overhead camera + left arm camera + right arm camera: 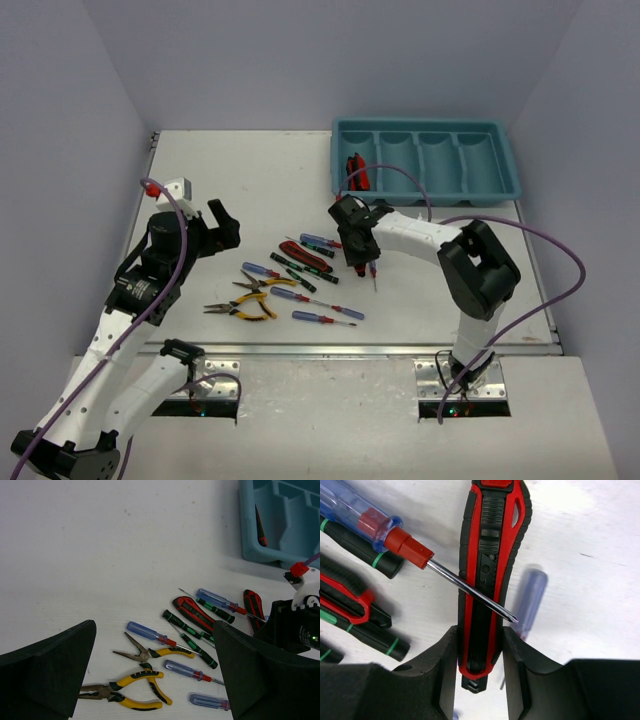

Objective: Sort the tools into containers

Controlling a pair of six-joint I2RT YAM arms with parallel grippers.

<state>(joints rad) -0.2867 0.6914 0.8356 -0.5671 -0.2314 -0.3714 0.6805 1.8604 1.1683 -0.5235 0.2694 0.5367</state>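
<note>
My right gripper [358,256] [479,641] is shut on a red-and-black utility knife [490,555], with the fingers [446,662] pressed on both of its sides near one end. A blue-handled screwdriver's [367,517] shaft lies across the knife. A second utility knife [300,252] [191,612] lies among the tools, and a third [356,170] lies in the leftmost compartment of the teal tray [430,191]. My left gripper [223,224] [154,625] is open and empty, left of the pile.
Two yellow-handled pliers [243,309] [131,695], several blue-handled screwdrivers [325,318] [187,670] and black-and-green screwdrivers [294,268] [186,628] lie loose at the table's middle. The tray's three right compartments [455,160] hold nothing. Walls close in on three sides.
</note>
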